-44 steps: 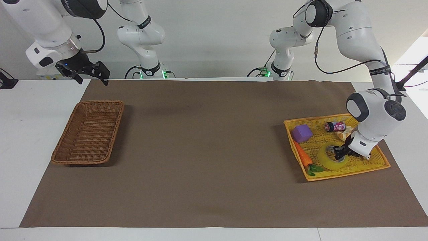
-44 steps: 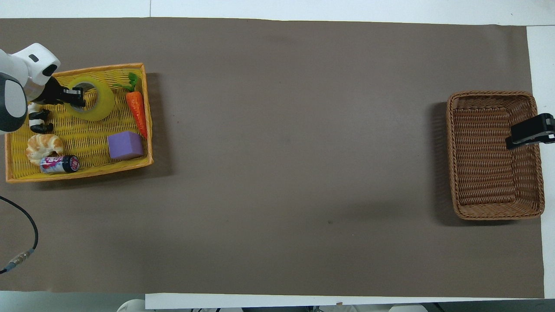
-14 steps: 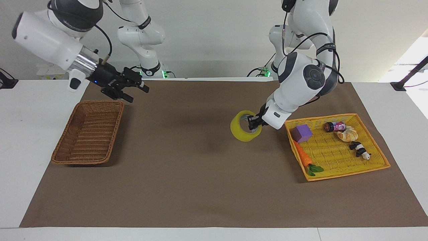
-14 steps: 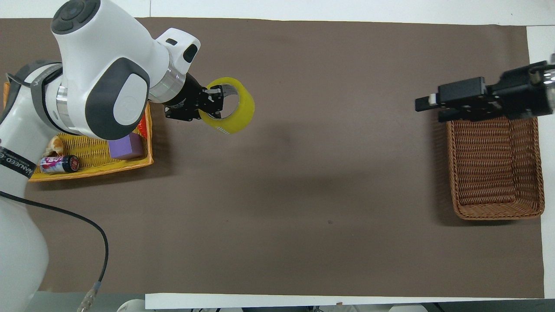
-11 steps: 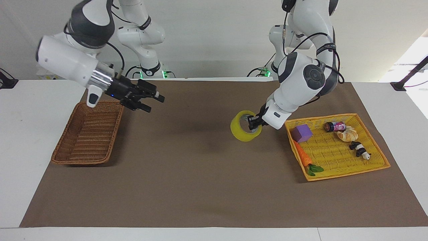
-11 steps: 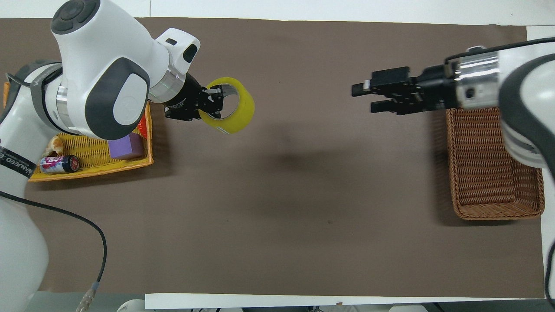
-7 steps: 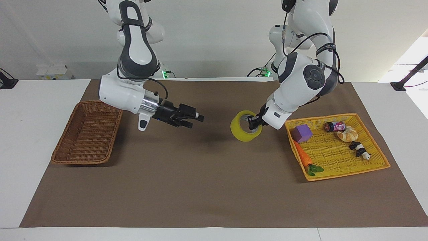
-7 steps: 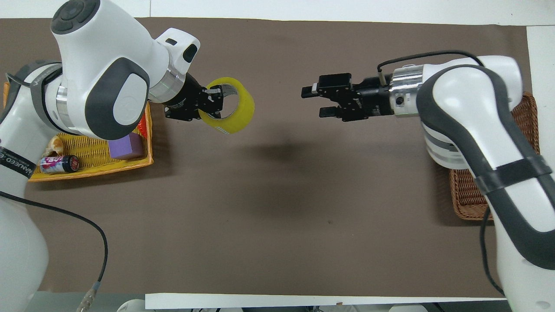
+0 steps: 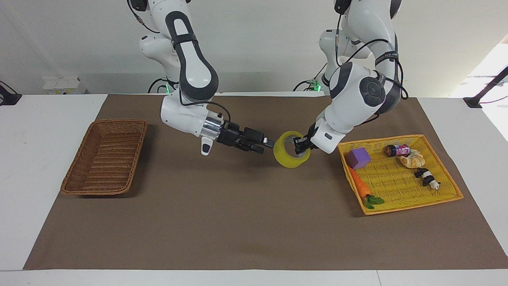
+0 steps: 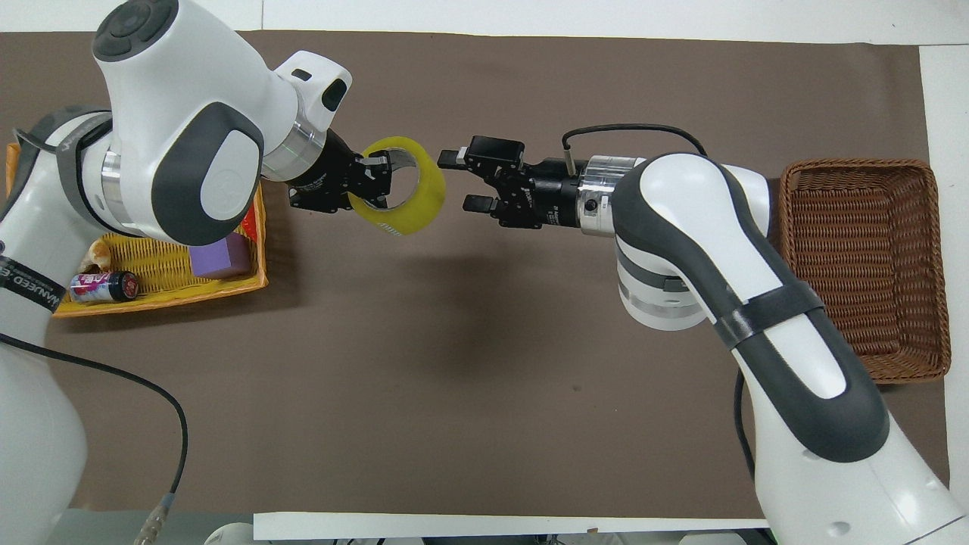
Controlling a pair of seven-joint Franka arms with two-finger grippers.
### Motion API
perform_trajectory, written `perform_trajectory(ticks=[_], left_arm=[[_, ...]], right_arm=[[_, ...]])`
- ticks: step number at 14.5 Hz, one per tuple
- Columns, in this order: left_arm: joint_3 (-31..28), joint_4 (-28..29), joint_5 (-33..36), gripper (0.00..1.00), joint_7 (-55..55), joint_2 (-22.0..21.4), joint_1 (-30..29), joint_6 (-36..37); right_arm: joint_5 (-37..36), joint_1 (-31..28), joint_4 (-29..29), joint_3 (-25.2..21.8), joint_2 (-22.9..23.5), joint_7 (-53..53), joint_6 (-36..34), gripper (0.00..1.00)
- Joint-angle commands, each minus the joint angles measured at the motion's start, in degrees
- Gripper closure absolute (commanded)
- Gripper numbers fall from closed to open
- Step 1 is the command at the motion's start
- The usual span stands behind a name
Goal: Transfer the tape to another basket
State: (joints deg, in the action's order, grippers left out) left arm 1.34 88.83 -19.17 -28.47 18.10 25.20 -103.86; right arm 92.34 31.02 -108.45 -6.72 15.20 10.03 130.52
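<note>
The yellow tape roll [image 9: 289,158] hangs in the air over the brown mat, beside the yellow tray; it also shows in the overhead view [image 10: 415,206]. My left gripper [image 9: 299,146] is shut on the roll's wall, seen from above too [image 10: 375,180]. My right gripper [image 9: 265,146] is open, level with the roll, with its fingertips just short of the roll's outer side [image 10: 454,180]. The brown wicker basket [image 9: 133,124] lies empty at the right arm's end of the table [image 10: 863,265].
The yellow-orange tray [image 9: 397,180] at the left arm's end holds a purple block [image 9: 358,157], a carrot [image 9: 359,186], a can [image 9: 397,150], a croissant [image 9: 412,159] and a panda toy [image 9: 426,177]. A brown mat [image 9: 238,218] covers the table.
My left gripper lifted the tape out of the yellow tray toward the table's middle and has held still since. My right gripper swung from over the basket across to the tape.
</note>
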Motion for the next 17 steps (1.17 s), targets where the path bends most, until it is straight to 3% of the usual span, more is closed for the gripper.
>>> perform_trajectory(ticks=[1, 9, 10, 11, 13, 14, 15, 17], left_arm=[[-0.5, 2.2, -0.9, 0.98, -0.5, -2.1, 0.6, -0.7], [-0.5, 3.3, -0.8, 0.98, -0.4, -2.5, 0.6, -1.2], [-0.4, 3.4, -0.8, 0.98, -0.3, -2.5, 0.6, -1.2], [-0.5, 3.5, -0.8, 0.98, -0.3, -2.5, 0.6, -1.2], [-0.5, 3.5, -0.8, 0.98, -0.3, -2.6, 0.6, -1.3], [-0.5, 3.5, -0.8, 0.98, -0.3, -2.6, 0.6, -1.3], [-0.5, 3.5, -0.8, 0.98, -0.3, -2.6, 0.6, -1.3], [-0.5, 3.5, -0.8, 0.98, -0.3, -2.6, 0.7, -1.3]], right_arm=[[2.3, 1.7, 0.3, -0.1, 1.1, 2.1, 3.3, 0.0], [2.1, 3.5, 1.2, -0.1, 1.5, 2.4, 4.7, 0.02], [2.1, 3.5, 1.2, -0.1, 1.5, 2.4, 4.7, 0.08], [2.1, 3.6, 1.2, -0.1, 1.5, 2.4, 4.7, 0.25], [2.1, 3.5, 1.2, -0.1, 1.4, 2.3, 4.2, 0.7], [2.1, 3.5, 1.2, -0.1, 1.5, 2.3, 4.2, 0.88], [2.1, 3.5, 1.2, -0.1, 1.5, 2.3, 4.3, 0.98], [2.1, 3.5, 1.2, -0.1, 1.5, 2.4, 4.1, 1.0]])
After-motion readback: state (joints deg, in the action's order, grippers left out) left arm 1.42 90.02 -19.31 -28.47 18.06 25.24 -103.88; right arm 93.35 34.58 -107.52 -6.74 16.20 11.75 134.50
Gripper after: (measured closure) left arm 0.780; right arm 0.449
